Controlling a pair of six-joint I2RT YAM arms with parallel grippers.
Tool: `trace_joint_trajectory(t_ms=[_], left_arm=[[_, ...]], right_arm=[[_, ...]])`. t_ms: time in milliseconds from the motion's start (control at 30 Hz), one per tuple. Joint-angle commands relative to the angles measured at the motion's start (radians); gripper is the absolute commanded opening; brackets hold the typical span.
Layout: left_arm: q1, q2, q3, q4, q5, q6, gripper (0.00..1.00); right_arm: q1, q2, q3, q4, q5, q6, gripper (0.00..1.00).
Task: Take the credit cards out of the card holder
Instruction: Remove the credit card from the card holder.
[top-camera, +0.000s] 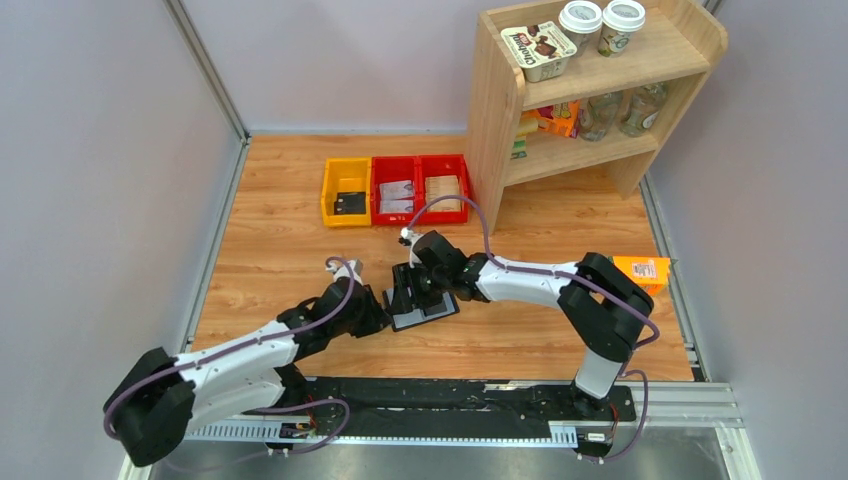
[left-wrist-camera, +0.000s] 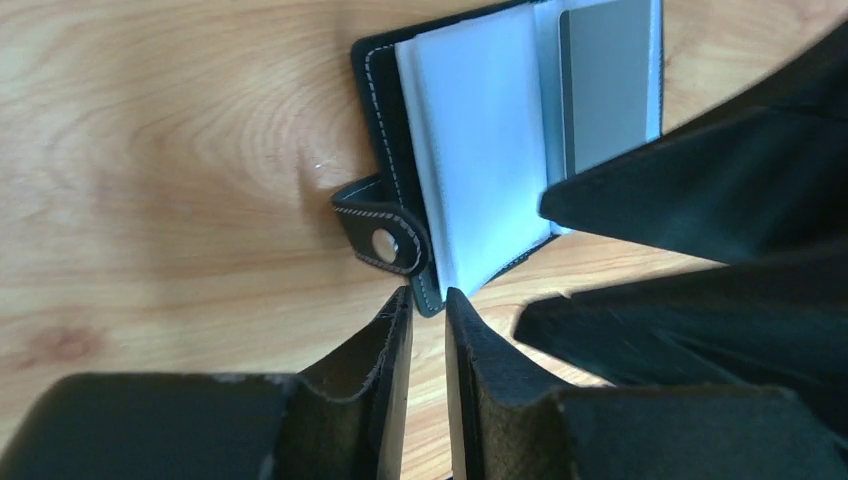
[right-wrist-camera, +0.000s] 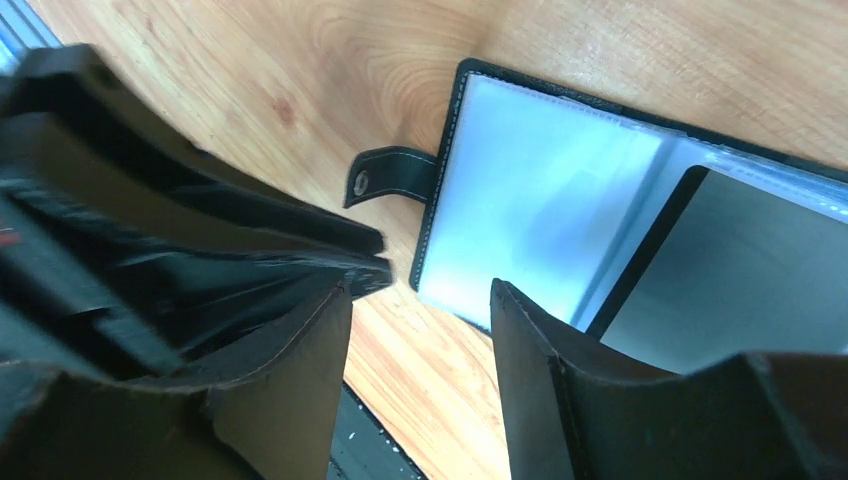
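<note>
- The left gripper (left-wrist-camera: 428, 298) is low over the wooden table (top-camera: 270, 260). Its jaws stand a narrow slit apart, with wood showing between them. The near corner of the card holder (left-wrist-camera: 500, 140) sits right at its fingertips; I cannot tell whether they pinch it.
- The card holder lies open on the table between the two grippers, clear sleeves (right-wrist-camera: 540, 190) facing up. Its strap tab (left-wrist-camera: 385, 235), with a snap, sticks out to one side.
- A dark credit card (right-wrist-camera: 730, 260) sits in a sleeve on the half away from the strap tab.
- The right gripper (right-wrist-camera: 420, 288) hovers at the holder's edge, jaws well apart and gripping nothing. One finger is over a sleeve, the other over bare wood.
- An orange carton (top-camera: 643, 270) lies at the table's right edge.
- Farther back, a yellow bin (top-camera: 328, 190) and two red bins (top-camera: 420, 185) stand side by side.
- Just beside them is a wooden shelf (top-camera: 495, 120) with lidded cups (top-camera: 581, 18) on top.
</note>
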Motion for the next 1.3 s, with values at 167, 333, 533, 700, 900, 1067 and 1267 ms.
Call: trace_joint_trajectory(t_ms=[167, 333, 533, 700, 900, 1067, 1267], left_arm=[[-0.004, -0.367, -0.028, -0.205, -0.118, -0.062, 0.33], [-0.002, -0.375, 0.022, -0.188, -0.083, -0.053, 0.36], [-0.004, -0.187, 0.11, -0.023, 0.018, -0.041, 0.39], [-0.004, 0.028, 0.194, 0.083, 0.086, -0.027, 0.4], [0.004, 0.235, 0.271, 0.131, 0.104, -0.039, 0.4], [0.01, 0.327, 0.262, 0.171, 0.107, -0.062, 0.4], [0.052, 0.401, 0.216, 0.273, 0.156, -0.087, 0.4]], right_arm=[[0.004, 0.084, 0.057, 0.036, -0.049, 0.021, 0.58], [-0.002, -0.019, 0.066, -0.025, 0.031, -0.018, 0.6], [-0.08, -0.145, 0.009, -0.086, 0.132, -0.052, 0.61], [-0.157, -0.186, -0.075, -0.062, 0.106, -0.042, 0.51], [-0.193, -0.176, -0.112, -0.024, 0.074, -0.039, 0.41], [-0.2, -0.139, -0.121, 0.001, 0.06, -0.038, 0.38], [-0.206, -0.096, -0.149, 0.047, 0.036, -0.012, 0.36]])
